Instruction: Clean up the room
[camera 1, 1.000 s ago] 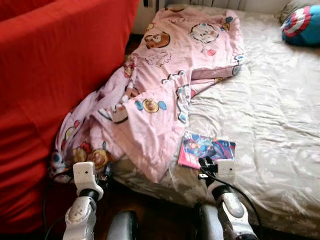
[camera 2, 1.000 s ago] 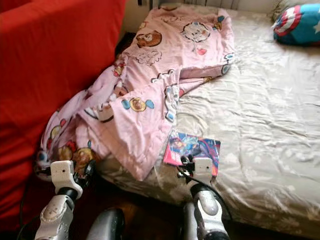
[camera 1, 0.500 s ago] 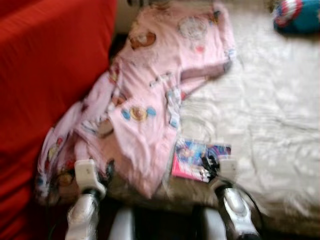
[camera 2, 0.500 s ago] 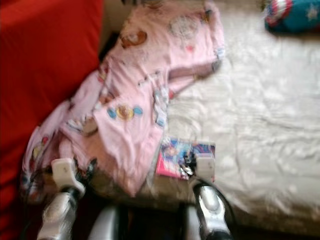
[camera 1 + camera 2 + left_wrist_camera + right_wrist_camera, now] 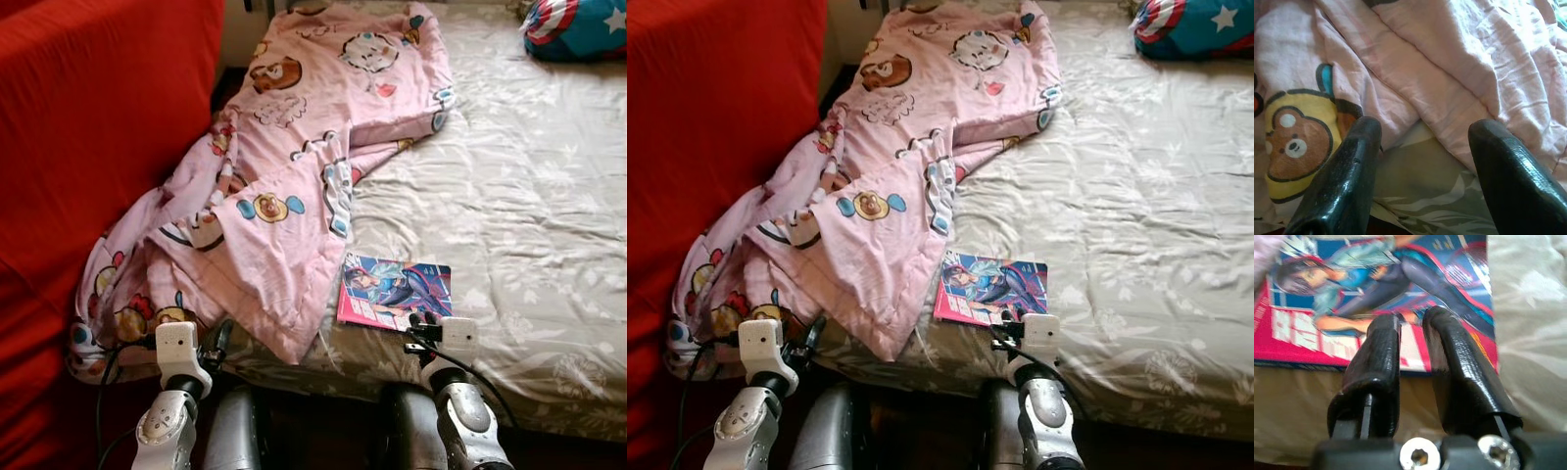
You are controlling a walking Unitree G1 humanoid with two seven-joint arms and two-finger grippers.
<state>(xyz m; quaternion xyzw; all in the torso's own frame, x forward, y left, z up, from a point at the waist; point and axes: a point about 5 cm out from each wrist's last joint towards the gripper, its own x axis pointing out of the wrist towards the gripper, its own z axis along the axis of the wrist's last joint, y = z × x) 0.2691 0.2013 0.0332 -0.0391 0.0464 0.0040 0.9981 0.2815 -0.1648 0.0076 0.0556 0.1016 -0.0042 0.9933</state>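
Note:
A pink cartoon-print blanket [image 5: 294, 176] lies crumpled along the left side of the bed [image 5: 529, 196] and hangs over its front edge. A colourful comic magazine [image 5: 394, 289] lies flat on the sheet near the front edge, just right of the blanket. My right gripper [image 5: 421, 325] sits at the magazine's near edge. In the right wrist view its fingers [image 5: 1386, 347] are close together over the cover [image 5: 1376, 279], with nothing between them. My left gripper [image 5: 217, 338] is low by the hanging blanket corner. Its fingers [image 5: 1347, 176] are spread wide in front of the pink cloth [image 5: 1449, 63].
A tall red-covered sofa [image 5: 88, 147] stands close on the left, against the blanket. A blue cushion with a star shield [image 5: 578, 24] lies at the bed's far right. Dark floor shows under the bed's front edge by my arms.
The whole picture has shifted and was blurred half a second ago, so the camera moved. Both grippers keep about the same places relative to the magazine and the blanket.

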